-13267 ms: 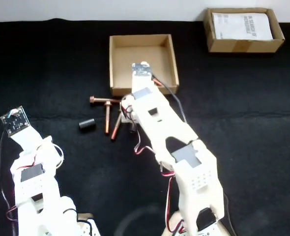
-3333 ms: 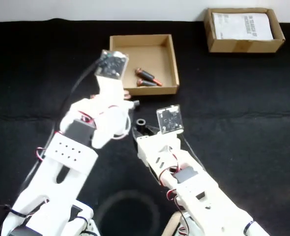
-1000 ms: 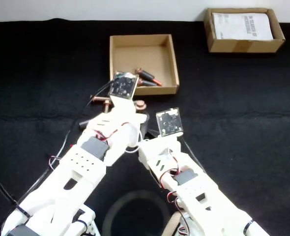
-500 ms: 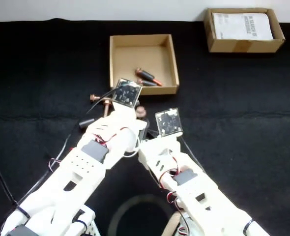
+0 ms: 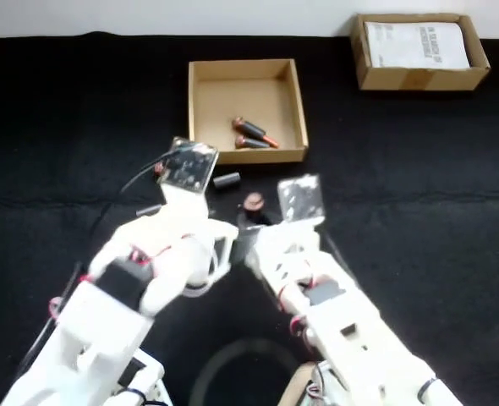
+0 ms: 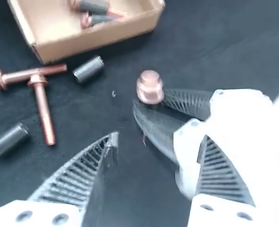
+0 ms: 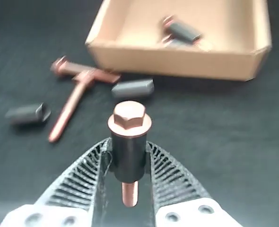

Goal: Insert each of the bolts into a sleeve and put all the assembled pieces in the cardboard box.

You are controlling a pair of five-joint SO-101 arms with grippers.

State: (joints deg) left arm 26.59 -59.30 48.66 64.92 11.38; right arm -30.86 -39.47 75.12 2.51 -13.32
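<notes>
**Bolt-and-sleeve assembly, seen from the arms' side of the table.** The right gripper [image 7: 127, 163] is clenched on a black sleeve [image 7: 128, 156] with a copper bolt [image 7: 129, 119] through it. The hex head is uppermost and the shank tip shows below. This piece is held above the black table [image 5: 419, 211], near the cardboard box [image 5: 248, 155] but short of its near wall. The left gripper [image 6: 144, 142] is spread wide, grasping nothing, just beside the right one. 2 assembled pieces [image 5: 249, 128] lie inside the box, toward its near right corner. Before the near wall lie 2 loose bolts [image 6: 42, 113] meeting in a T, and 2 loose sleeves [image 6: 88, 69], 1 just beside the wall. Open cloth runs right of both arms to a second box [image 5: 402, 80] at the far edge.
</notes>
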